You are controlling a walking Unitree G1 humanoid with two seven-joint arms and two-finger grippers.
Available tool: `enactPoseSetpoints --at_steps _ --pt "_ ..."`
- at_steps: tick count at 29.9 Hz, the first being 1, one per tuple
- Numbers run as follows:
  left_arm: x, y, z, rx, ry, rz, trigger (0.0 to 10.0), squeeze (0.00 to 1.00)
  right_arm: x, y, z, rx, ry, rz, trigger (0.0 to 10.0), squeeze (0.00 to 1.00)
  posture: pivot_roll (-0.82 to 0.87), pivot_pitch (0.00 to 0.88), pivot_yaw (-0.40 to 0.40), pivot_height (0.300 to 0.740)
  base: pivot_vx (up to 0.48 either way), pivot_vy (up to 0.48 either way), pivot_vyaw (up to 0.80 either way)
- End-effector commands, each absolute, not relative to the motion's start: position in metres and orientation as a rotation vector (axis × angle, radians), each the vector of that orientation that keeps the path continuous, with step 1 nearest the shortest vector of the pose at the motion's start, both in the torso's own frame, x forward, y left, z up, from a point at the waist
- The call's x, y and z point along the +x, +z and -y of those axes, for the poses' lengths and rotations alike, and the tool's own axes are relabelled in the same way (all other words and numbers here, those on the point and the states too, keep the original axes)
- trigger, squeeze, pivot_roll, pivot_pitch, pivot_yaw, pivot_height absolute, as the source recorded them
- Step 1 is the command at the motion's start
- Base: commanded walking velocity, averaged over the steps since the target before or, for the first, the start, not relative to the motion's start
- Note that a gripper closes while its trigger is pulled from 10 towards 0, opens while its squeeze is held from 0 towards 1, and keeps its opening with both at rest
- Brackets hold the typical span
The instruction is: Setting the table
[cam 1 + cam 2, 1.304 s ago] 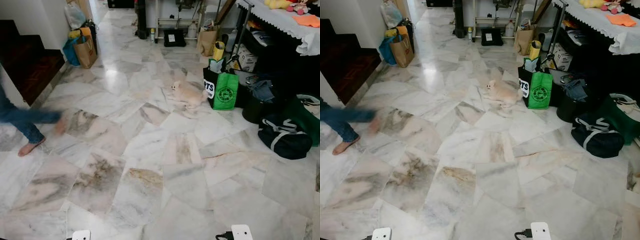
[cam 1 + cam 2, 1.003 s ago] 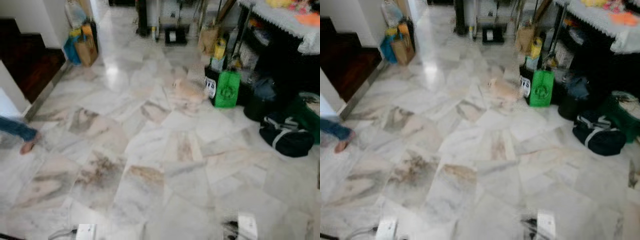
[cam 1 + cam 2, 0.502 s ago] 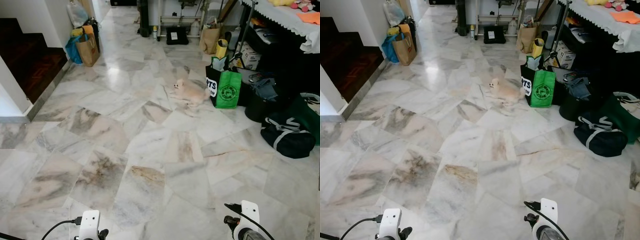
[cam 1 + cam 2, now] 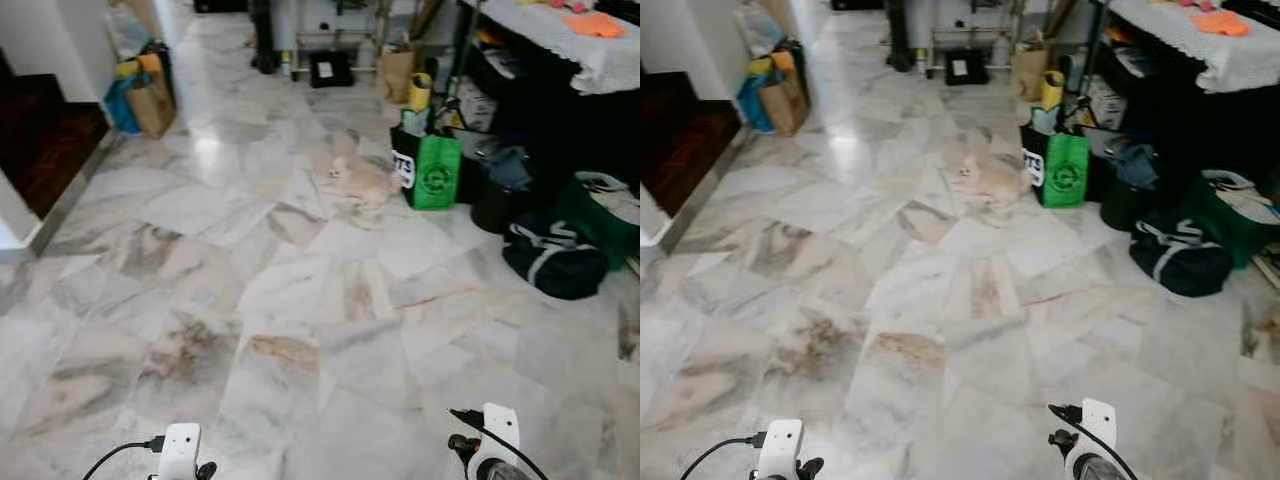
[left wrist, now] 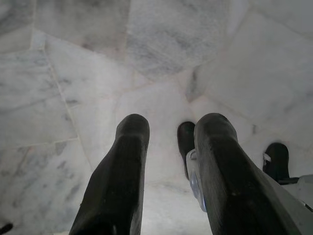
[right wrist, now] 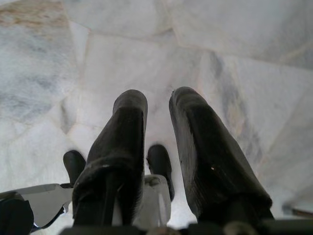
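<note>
Both grippers, left gripper (image 5: 166, 171) and right gripper (image 6: 156, 147), are hanging with fingers apart and empty over the marble floor (image 4: 300, 300). We are facing a table (image 4: 560, 35) with a white lace cloth, lying ahead and to our right, nearer the right arm. A green bag (image 4: 432, 172) is showing a round logo.

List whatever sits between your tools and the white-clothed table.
Bags crowd the table's near side: a green shopping bag, a black duffel. A small dog lies beside the green bag. Left tool and right tool hang open over the marble floor.
</note>
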State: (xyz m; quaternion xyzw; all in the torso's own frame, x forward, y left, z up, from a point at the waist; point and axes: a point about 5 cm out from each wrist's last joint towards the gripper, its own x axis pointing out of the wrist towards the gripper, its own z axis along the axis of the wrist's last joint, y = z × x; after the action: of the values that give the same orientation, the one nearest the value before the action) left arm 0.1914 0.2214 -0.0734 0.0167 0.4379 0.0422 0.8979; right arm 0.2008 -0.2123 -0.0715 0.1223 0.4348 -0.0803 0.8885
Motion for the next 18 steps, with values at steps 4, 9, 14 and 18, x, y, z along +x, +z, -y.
enactPoseSetpoints --at_steps 4,9,14,18 --pt "0.1878 -0.0749 -0.2226 0.049 0.088 -0.912 10.0 0.0 0.1982 -0.0731 0.212 0.26 -0.169 -0.919 10.0 0.0 -0.03 0.025 -0.012 0.74 0.0 0.0 -0.74" --pt "0.1891 -0.0738 -0.2231 0.104 0.072 -0.903 10.0 0.0 0.1977 -0.0736 0.2108 0.252 -0.157 -0.927 10.0 0.0 -0.03 0.028 -0.014 0.74 0.0 -0.18 -0.74" --pt "0.1892 -0.0738 -0.2233 0.098 0.083 -0.902 10.0 0.0 0.1972 -0.0739 0.2107 0.251 -0.159 -0.929 10.0 0.0 -0.03 0.029 -0.016 0.74 0.0 -0.288 -0.74" --pt "0.1888 -0.074 -0.2234 0.082 0.097 -0.903 10.0 0.0 0.1967 -0.0742 0.2109 0.251 -0.158 -0.932 10.0 0.0 -0.03 0.028 -0.017 0.74 0.0 0.0 -0.74"
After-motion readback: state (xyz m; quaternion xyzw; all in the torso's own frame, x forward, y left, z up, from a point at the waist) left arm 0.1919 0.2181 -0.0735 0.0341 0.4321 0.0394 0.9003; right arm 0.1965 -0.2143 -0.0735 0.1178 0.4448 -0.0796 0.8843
